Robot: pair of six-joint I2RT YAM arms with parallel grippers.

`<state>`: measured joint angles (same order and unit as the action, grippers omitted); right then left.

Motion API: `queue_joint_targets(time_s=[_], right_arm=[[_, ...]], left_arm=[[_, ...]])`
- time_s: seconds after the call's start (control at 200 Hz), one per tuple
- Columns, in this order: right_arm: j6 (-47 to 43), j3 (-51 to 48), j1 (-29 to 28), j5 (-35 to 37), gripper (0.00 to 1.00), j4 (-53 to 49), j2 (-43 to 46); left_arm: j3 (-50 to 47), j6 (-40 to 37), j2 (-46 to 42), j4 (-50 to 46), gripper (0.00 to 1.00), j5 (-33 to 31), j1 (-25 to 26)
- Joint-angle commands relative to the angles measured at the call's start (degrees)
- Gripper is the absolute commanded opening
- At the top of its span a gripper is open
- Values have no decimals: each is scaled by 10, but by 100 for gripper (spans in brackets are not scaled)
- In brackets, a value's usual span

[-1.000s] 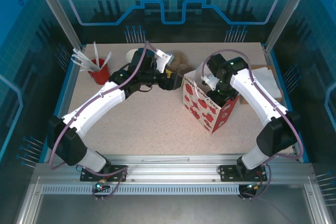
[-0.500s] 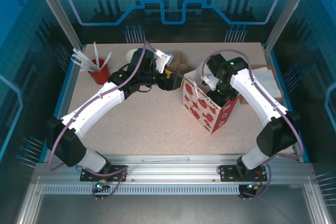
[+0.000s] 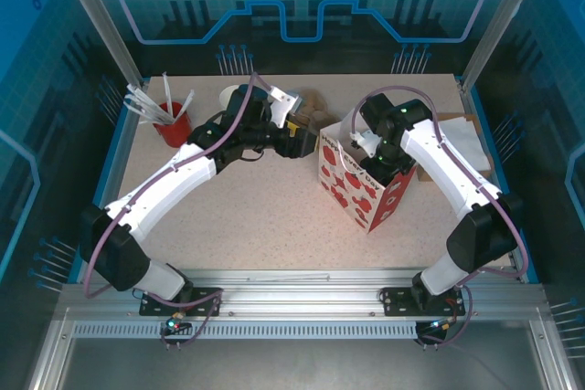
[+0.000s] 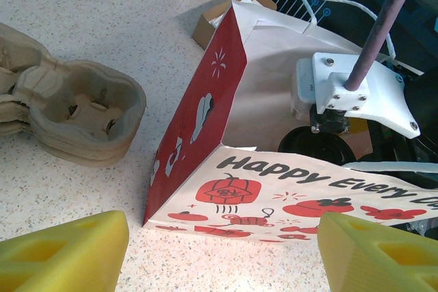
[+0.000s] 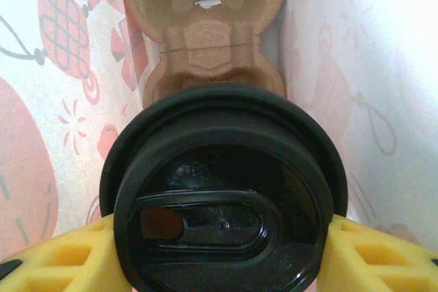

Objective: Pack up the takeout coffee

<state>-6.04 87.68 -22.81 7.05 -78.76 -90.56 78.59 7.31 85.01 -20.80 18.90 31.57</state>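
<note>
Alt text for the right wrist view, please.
The takeout coffee, its black lid facing the camera, is held between the right tool's yellow fingers inside the printed paper bag. A brown pulp cup carrier lies beyond it.

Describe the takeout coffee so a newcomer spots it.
Find the red-and-white bag on the table, right of centre. Inside it, between the yellow fingers of the right gripper, sits the takeout coffee. Its round black lid sets it apart from the brown pulp carrier beneath.

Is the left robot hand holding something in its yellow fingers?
No, the yellow fingers of the left gripper stand wide apart, gripping nothing.
</note>
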Motion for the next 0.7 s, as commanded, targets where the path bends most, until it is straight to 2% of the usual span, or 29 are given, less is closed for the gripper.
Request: queue_joint_targets(time_s=[0.0, 0.695], right_arm=[[-3, -6, 10, -2, 42, 1, -1], [3, -10, 10, -6, 41, 11, -11]], left_arm=[[-8, -11, -17, -10, 75, -4, 4], [-11, -12, -20, -10, 75, -5, 4]])
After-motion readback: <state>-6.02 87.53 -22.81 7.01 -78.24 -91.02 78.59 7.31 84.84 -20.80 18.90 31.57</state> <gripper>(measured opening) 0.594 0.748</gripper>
